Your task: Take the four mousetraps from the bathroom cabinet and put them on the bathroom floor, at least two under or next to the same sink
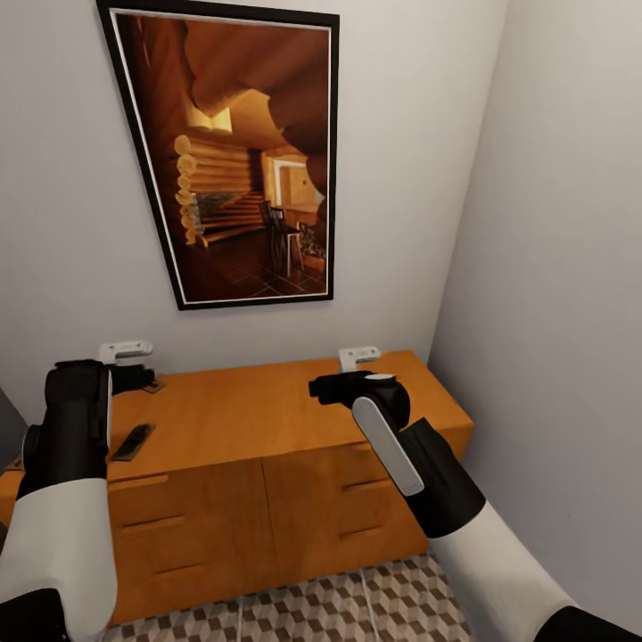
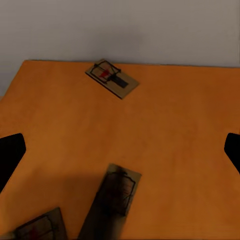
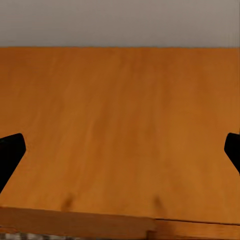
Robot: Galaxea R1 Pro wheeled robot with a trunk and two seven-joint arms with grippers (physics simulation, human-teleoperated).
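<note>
1. Both grippers hang over the cabinet top with their jaws spread wide and nothing between them: the left gripper (image 2: pixel 120 147) shows its two dark fingertips (image 2: pixel 10 155) at the picture's edges in its wrist view, and the right gripper (image 3: pixel 120 150) shows the same in its own.
2. Three mousetraps lie on the cabinet top in the left wrist view. The far mousetrap (image 2: pixel 112 78) sits near the wall, turned at an angle, with its wire and a red spot visible.
3. The middle mousetrap (image 2: pixel 116 197) lies closer to the gripper, in shadow, and the corner mousetrap (image 2: pixel 37 230) is cut off by the picture's edge just beside it.
4. From the head view, one mousetrap (image 1: pixel 134 440) lies on the left part of the top, beside the left arm (image 1: pixel 67 446).
5. The cabinet (image 1: pixel 267 419) is orange-brown wood with drawer fronts and slim handles, and stands against the white wall.
6. Under the right gripper the wood is bare.
7. The bathroom floor (image 1: pixel 357 606) with its cube-pattern tiles shows below the cabinet front.
8. A framed picture (image 1: pixel 236 152) of a log interior hangs above the cabinet.
</note>
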